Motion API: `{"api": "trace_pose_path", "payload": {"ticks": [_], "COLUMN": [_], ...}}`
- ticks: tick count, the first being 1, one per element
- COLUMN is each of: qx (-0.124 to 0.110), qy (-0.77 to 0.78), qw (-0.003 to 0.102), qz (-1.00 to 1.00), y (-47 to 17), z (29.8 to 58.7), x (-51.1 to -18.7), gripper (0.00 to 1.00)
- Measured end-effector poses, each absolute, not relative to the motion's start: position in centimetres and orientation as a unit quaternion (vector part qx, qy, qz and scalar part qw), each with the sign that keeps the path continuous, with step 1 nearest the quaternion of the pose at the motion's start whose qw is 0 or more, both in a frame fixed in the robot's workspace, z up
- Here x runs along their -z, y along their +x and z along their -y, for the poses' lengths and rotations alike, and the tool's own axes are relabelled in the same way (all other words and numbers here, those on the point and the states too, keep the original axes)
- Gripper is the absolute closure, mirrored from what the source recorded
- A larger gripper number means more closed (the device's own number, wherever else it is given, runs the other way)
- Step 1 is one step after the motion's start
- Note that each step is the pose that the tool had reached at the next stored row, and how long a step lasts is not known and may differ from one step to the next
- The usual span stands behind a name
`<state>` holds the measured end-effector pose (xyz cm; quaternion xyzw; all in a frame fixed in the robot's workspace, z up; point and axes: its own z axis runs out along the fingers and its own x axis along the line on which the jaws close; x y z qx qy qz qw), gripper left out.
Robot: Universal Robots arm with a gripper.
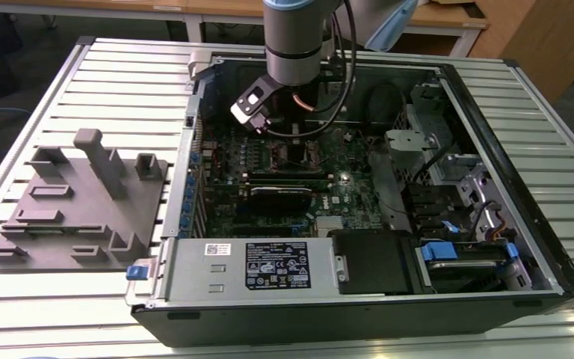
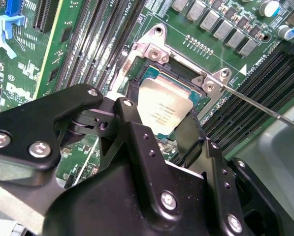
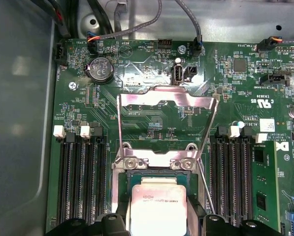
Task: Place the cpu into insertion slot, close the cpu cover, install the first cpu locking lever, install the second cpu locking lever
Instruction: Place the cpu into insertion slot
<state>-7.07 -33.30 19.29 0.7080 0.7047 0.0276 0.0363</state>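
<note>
Off to the exterior view's left of the insertion slot, a grey moulded fixture sits on the slatted surface, well apart from the work. Nearer the slot on that side is the wall of the open computer case, and the green board lies flat inside it.

Directly over the slot stands the arm. In the second wrist view the jaws are closed on the cpu, one black finger against each of two opposite edges. The chip's silver-grey top faces up, over the slot's dark centre. Whether it is fully seated or sits just above the slot, I cannot tell. I judge the first step to be in hand but not finished, since the chip has not been let go.

In the first wrist view the cpu cover stands raised from the slot's hinged edge, with the board showing through its window, so closing it is not yet done. A thin locking lever runs away from a corner of the slot and looks unlatched. I cannot make out the other lever. Both lever steps appear to be left.

To the exterior view's right of the slot are a metal drive cage and a blue-tabbed bay, both near the case's other wall.
</note>
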Motion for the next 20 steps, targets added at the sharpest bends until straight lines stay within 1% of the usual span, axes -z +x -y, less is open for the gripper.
{"api": "trace_pose_path", "payload": {"ticks": [16, 17, 18, 20], "qx": [-0.028, -0.029, -0.029, -0.028], "qy": [0.708, 0.708, 0.708, 0.708], "qw": [0.036, 0.036, 0.036, 0.036], "qz": [-0.705, -0.705, -0.705, -0.705], "y": [-7.05, -7.04, -7.04, -7.07], "z": [33.28, 33.26, 33.27, 33.30], "x": [-19.02, -18.98, -18.99, -19.05], "gripper": [0.46, 0.45, 0.39, 0.39]}}
